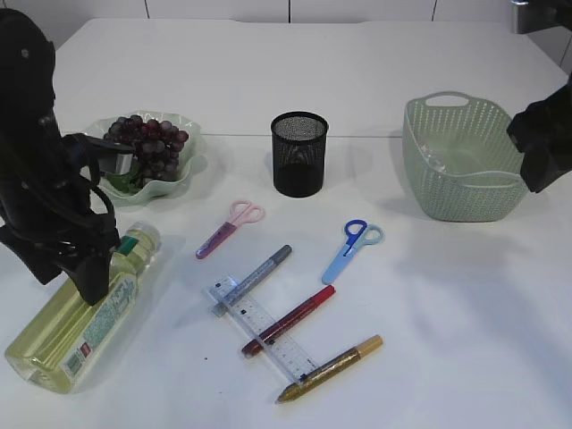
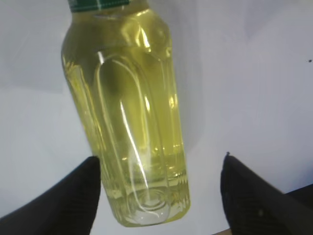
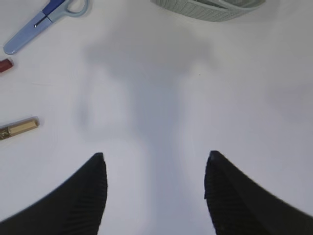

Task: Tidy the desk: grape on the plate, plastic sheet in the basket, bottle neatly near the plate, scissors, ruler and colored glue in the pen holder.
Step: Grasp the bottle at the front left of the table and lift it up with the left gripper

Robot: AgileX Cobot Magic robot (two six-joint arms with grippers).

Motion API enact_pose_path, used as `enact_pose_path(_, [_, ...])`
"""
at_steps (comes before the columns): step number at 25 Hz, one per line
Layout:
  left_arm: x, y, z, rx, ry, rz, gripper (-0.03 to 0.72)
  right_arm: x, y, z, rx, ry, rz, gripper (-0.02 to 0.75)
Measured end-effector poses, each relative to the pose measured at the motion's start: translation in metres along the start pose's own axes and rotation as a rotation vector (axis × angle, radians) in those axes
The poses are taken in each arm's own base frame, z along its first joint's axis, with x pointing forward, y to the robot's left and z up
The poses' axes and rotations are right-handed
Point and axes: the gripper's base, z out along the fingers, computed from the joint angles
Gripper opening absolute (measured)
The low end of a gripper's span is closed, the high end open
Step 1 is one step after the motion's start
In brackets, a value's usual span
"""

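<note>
Left wrist view: clear yellow-filled bottle (image 2: 132,122)

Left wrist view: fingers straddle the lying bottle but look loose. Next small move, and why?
Probably close the left gripper on the clear plastic bottle of yellow liquid. The bottle lies on its side between the fingers, with a visible gap on the right side, so nothing is gripped yet, and it is not yet set neatly by the green plate.

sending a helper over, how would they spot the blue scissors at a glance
Start at the black mesh pen holder in the middle of the table, then look toward the camera and a little right. The blue scissors lie flat there, handles pointing at the green basket. The only other scissors are pink and lie left of them.
</note>
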Motion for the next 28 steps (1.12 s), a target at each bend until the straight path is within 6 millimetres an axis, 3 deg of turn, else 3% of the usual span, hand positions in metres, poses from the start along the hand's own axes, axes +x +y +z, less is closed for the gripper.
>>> enact_pose_path(6, [-0.005, 0.001, 0.015, 0.004, 0.037, -0.006, 0.594, -0.001, 0.0, 0.0, -0.002, -0.006, 0.001, 0.491])
enact_pose_path(16, [-0.008, 0.008, 0.018, -0.063, 0.036, -0.022, 0.596, -0.002, 0.0, 0.0, -0.003, -0.018, 0.003, 0.491])
enact_pose_path(28, [-0.014, 0.001, 0.039, -0.039, 0.075, -0.023, 0.594, -0.002, 0.0, 0.0, -0.003, -0.018, 0.003, 0.491])
